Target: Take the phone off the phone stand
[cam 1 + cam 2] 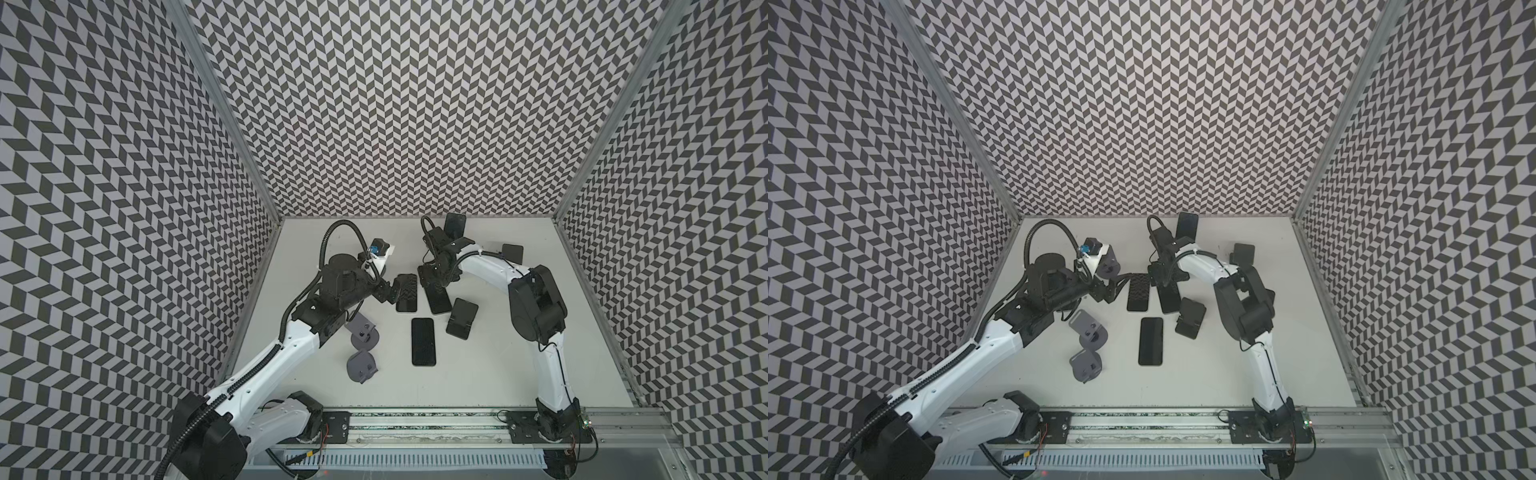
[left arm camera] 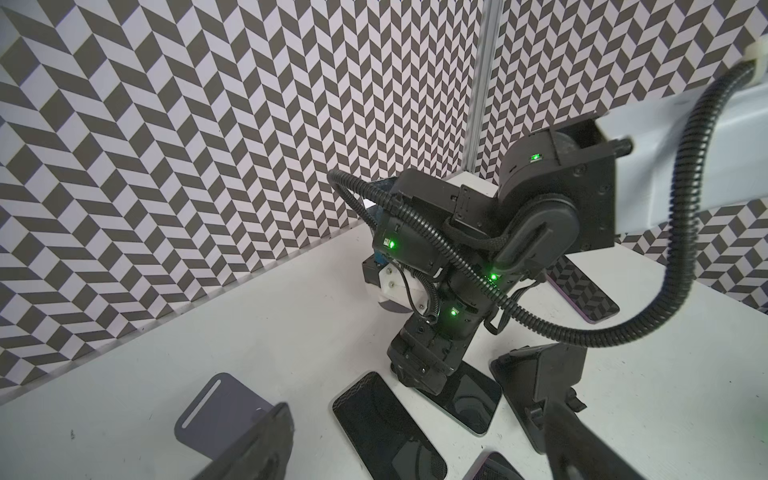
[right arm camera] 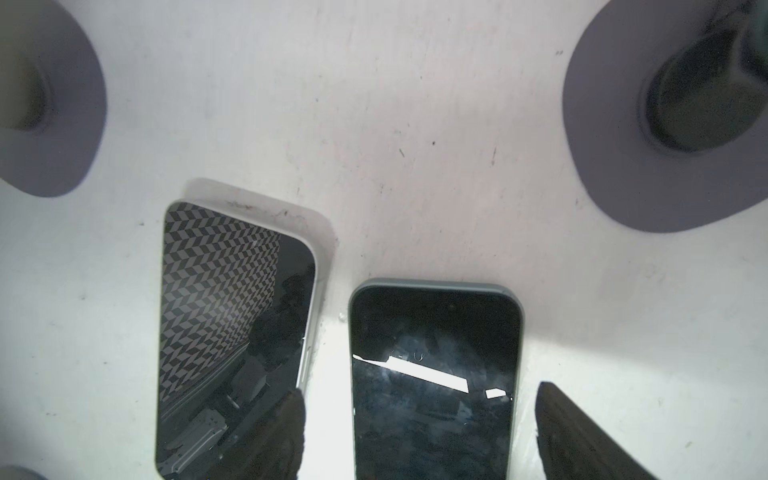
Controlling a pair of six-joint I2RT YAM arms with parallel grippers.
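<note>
Right gripper (image 3: 419, 390), my tool, stands with jaws spread to either side of the phone (image 3: 434, 374), touching neither edge, since that phone lies flat on the table (image 3: 415, 124) beside another phone (image 3: 232, 332), off the black phone stand (image 1: 461, 318), so I judge no grip is needed.

You stood before a cell closed on three sides by walls (image 1: 415, 104) printed with a black-and-white chevron pattern. Aluminium posts (image 1: 226, 112) marked the rear corners. The white worktop (image 1: 498, 365) was evenly lit and lightly scuffed.
</note>
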